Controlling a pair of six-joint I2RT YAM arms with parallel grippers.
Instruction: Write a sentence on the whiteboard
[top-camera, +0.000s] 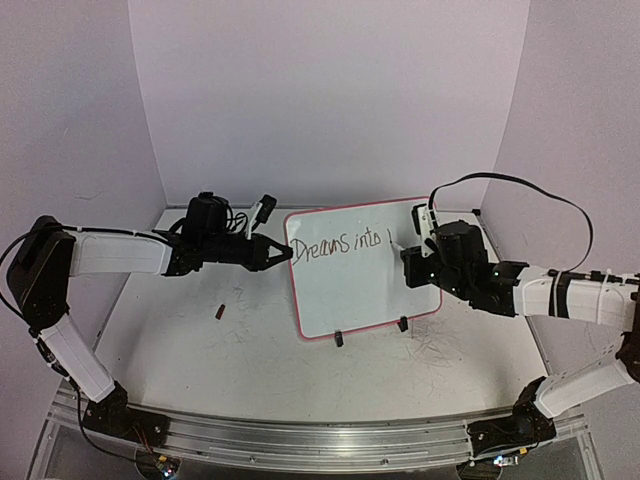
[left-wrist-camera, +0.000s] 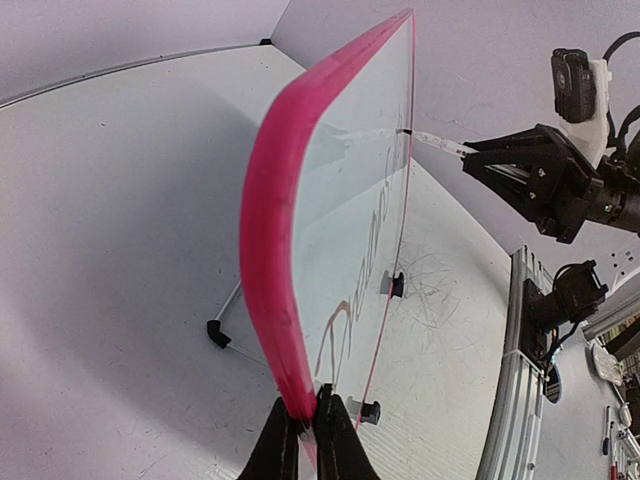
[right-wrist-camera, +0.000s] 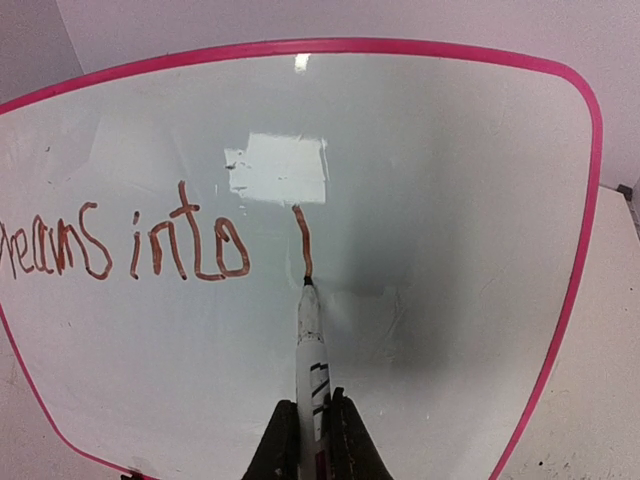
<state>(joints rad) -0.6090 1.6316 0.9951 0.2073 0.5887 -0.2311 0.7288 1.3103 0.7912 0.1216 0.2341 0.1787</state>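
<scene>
**Whiteboard** (top-camera: 365, 290): rounded rectangle with a glossy white face and a thin pink-red frame. It stands tilted back near the middle of the scuffed white worktop (top-camera: 200, 350), on two small black clip feet (top-camera: 339, 338).

**Sentence** (top-camera: 338, 243): one handwritten line across the upper part of the board, reading "Dreams into" plus a single upright stroke. It looks thin and black from the top camera and reddish-brown in the right wrist view, where the picture edge cuts off the first letter.

**Left wrist view only:** the board is seen edge-on, its frame a thick, smooth pink band. A thin wire leg (left-wrist-camera: 228, 315) with a dark foot props it from behind.

**Right wrist view only:** a bright rectangular glare patch (right-wrist-camera: 285, 168) lies on the glossy face. The marker tip touches the foot of the stroke.

**Marker** (right-wrist-camera: 310, 340): slim white barrel with black markings and a dark tip.

**Left fingers** (left-wrist-camera: 330, 430): pinched narrow on the board's left frame edge. The left arm (top-camera: 120, 255) reaches in with its forearm level.

**Right fingers** (right-wrist-camera: 343, 440): clamped on the marker barrel. The right arm (top-camera: 520, 285) reaches in from the right, wrist aimed at the board face.

**Small dark object** (top-camera: 220, 311): lies on the worktop left of the board and apart from it; its kind cannot be told.
</scene>
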